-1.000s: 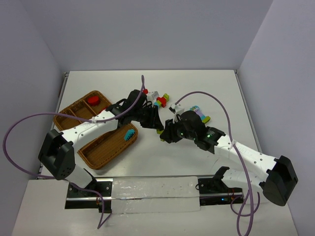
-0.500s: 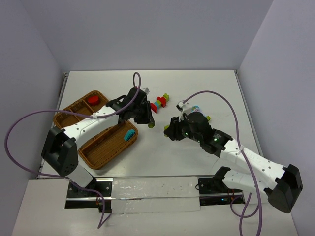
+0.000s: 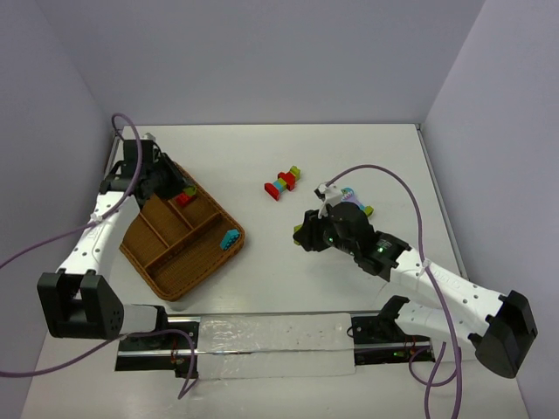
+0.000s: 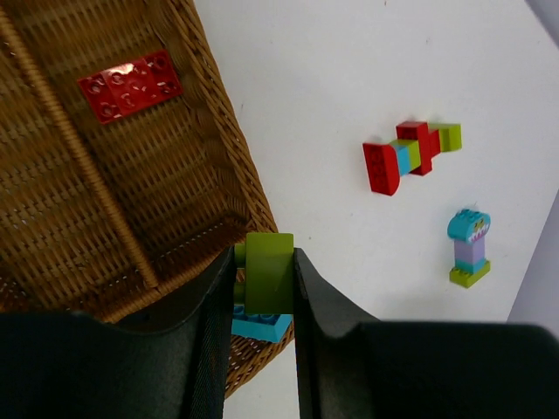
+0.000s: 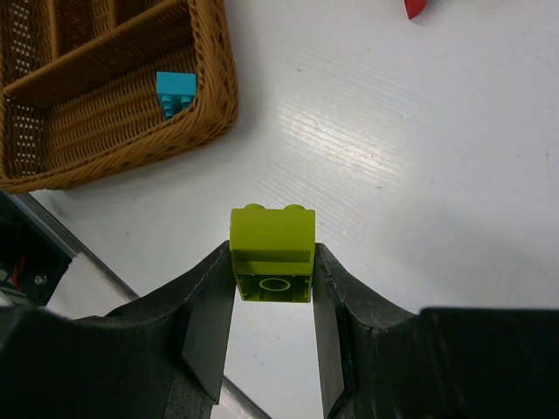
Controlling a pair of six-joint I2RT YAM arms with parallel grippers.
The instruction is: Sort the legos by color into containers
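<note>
My left gripper (image 3: pixel 168 183) hangs over the far end of the brown wicker tray (image 3: pixel 199 262), shut on a green lego (image 4: pixel 267 272). Inside the tray lie a flat red lego (image 4: pixel 129 85) (image 3: pixel 184 197) and a teal lego (image 3: pixel 231 237) (image 5: pixel 175 92). My right gripper (image 3: pixel 302 234) hovers above bare table right of the tray, shut on a lime-green lego (image 5: pixel 272 253). A red, green and blue stack (image 3: pixel 281 182) (image 4: pixel 410 155) lies on the table beyond. A teal, purple and green stack (image 4: pixel 469 248) stands further right, partly behind my right arm in the top view.
The tray's wicker rim (image 5: pixel 214 83) and inner dividers (image 4: pixel 79 157) stand above the compartments. Purple cables loop from both arms. Walls close off the table at the back and both sides. A white strip (image 3: pixel 279 345) lies along the near edge between the arm bases.
My left arm swung from mid-table to the far left over the tray, carrying its green lego. The tray stayed in place. My right gripper drew a little right, then held still.
</note>
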